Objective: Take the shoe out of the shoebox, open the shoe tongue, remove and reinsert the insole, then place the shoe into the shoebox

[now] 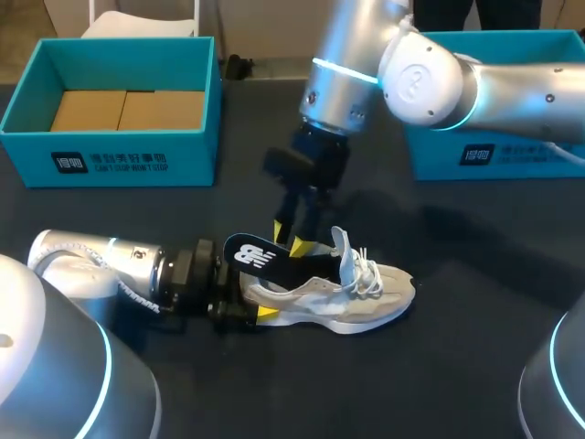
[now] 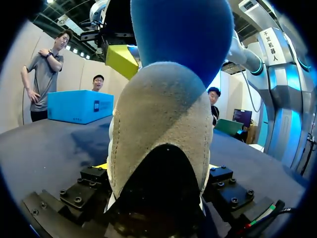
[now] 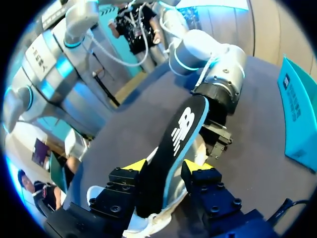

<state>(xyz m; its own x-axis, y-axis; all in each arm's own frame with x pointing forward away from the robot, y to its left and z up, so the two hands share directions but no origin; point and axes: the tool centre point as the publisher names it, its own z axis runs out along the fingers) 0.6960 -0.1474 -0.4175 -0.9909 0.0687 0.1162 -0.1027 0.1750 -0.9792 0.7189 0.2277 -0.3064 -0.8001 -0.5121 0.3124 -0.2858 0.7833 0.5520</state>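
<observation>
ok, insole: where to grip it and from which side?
Grip the insole on the stretch rising clear of the shoe, from above, as the right tool does. Its heel end slants free in the air; the front is buried inside, and the left tool blocks the heel side.

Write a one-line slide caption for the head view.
Left gripper clamps the heel of the grey-white mesh sneaker while right gripper pinches its black teal-edged insole, partly out.
</observation>
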